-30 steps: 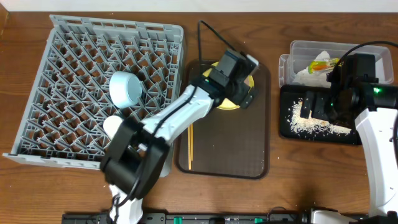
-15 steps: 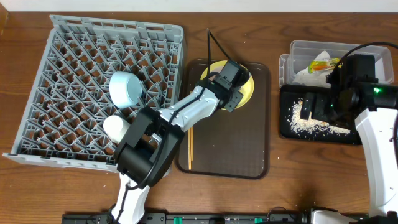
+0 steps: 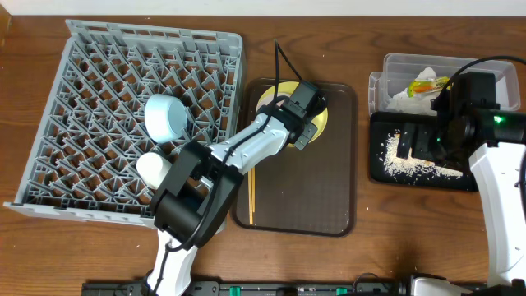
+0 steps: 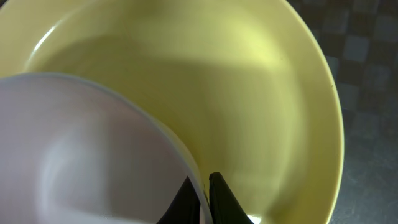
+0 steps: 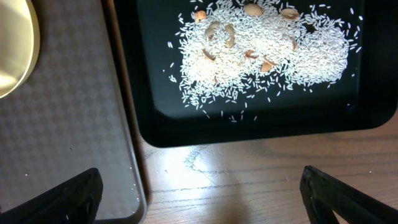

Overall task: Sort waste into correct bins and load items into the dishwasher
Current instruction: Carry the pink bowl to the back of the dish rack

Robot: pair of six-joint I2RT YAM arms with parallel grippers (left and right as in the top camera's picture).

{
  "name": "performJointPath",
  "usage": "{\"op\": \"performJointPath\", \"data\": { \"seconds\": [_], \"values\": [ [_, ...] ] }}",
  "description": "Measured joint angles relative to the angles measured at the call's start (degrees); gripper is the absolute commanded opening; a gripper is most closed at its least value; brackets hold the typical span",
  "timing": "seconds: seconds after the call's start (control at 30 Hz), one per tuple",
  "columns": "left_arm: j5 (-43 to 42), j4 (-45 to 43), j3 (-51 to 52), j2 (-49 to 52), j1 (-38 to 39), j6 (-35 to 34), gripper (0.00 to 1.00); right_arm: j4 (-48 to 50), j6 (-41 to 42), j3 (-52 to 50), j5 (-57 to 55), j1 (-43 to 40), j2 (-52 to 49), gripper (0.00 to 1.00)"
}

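In the left wrist view my left gripper (image 4: 204,194) is shut on the rim of the white bowl (image 4: 74,149), one finger inside and one outside. The bowl rests in the yellow plate (image 4: 261,87). From overhead, the left gripper (image 3: 302,122) covers the bowl on the plate (image 3: 322,125). My right gripper (image 5: 202,193) stands open above the table, beside the black tray (image 5: 155,74) of rice scraps (image 5: 267,50). The light blue bowl (image 3: 167,117) and white cup (image 3: 154,168) sit in the grey rack (image 3: 99,74). Chopsticks (image 3: 251,196) lie on the brown tray.
The brown serving tray (image 3: 304,197) holds the plate and chopsticks. A clear tub (image 3: 394,66) at the back right holds the snack wrapper (image 3: 426,85) and white tissue (image 3: 403,99). The black tray (image 3: 380,168) lies just in front of it.
My left gripper has come down a little onto the plate and closed on the white bowl's rim. The right arm has not moved.
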State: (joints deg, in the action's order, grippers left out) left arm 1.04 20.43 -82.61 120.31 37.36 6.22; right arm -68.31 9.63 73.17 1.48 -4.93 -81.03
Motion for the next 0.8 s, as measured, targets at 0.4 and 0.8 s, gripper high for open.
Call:
{"op": "performJointPath", "data": {
  "seconds": [0.4,0.8],
  "values": [
    [-1.4,3.1,0.5,-20.5,-1.7,-2.2,0.06,-0.3,0.0,0.0,0.0,0.0,0.0,0.99],
    [-44.1,-1.8,0.5,-23.8,-31.7,-11.2,0.06,-0.7,0.0,0.0,0.0,0.0,0.0,0.99]
  ]
}}
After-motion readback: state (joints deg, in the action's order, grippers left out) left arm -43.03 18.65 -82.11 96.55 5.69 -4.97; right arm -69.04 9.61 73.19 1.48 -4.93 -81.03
